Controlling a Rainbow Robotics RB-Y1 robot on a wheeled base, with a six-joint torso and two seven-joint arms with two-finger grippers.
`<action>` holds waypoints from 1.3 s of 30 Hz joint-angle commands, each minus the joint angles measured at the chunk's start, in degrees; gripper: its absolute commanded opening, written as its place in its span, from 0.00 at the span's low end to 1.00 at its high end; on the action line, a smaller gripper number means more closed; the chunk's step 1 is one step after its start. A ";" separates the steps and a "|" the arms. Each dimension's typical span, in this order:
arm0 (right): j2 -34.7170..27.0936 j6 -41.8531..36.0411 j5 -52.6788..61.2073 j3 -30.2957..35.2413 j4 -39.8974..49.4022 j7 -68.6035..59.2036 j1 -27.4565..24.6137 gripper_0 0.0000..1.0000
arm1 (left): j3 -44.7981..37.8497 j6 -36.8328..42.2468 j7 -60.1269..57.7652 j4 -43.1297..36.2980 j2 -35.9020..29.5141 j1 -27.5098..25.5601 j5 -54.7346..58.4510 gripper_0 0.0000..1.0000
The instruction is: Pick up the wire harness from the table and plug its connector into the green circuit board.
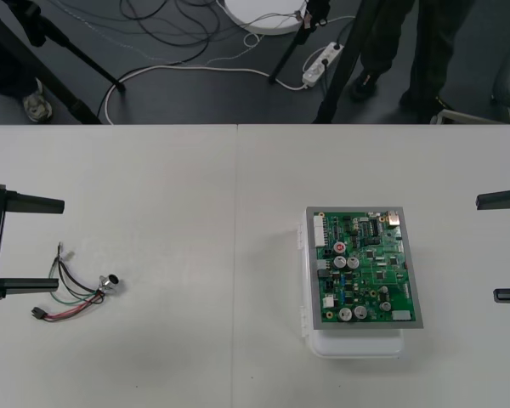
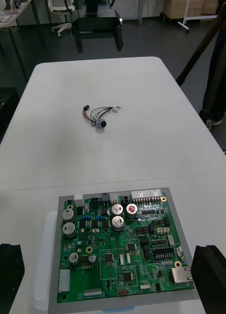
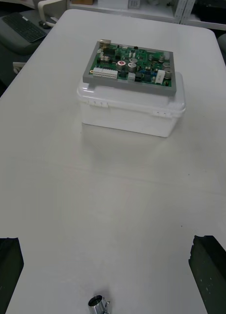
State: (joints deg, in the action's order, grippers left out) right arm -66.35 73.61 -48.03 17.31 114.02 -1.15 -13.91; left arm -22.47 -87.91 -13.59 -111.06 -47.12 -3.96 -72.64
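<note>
board [image 1: 365,268] on base [image 1: 357,344] — harness [image 1: 76,293] apart

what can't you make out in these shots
Front view: the left pincer and right pincer, both open, are cut off by the side edges behind their fingers.
Front view: whether the harness wires touch the left pincer's finger is too small to tell.
Left wrist view: the picture's edge cuts off the harness past its metal socket.
Front view: the plug pins and their slot on the circuit board are too small.

I see a matt pale tabletop [image 1: 178,195], a smooth white plastic base [image 3: 127,117], and a shiny round metal socket [image 3: 98,304].
</note>
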 commanded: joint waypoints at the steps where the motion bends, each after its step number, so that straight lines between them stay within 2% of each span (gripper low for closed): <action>1: -0.27 0.31 0.92 0.97 0.42 -1.22 -0.94 1.00 | -1.00 -2.09 3.04 -0.03 0.80 -1.14 -0.14 1.00; 39: -0.27 0.31 0.92 0.97 0.42 -1.22 -0.94 1.00 | -1.00 -2.09 3.04 -0.03 0.80 -1.14 -0.14 1.00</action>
State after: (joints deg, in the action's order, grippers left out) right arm -66.35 73.61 -48.03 17.31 114.02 -1.15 -13.91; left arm -22.47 -87.91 -13.59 -111.06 -47.12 -3.96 -72.64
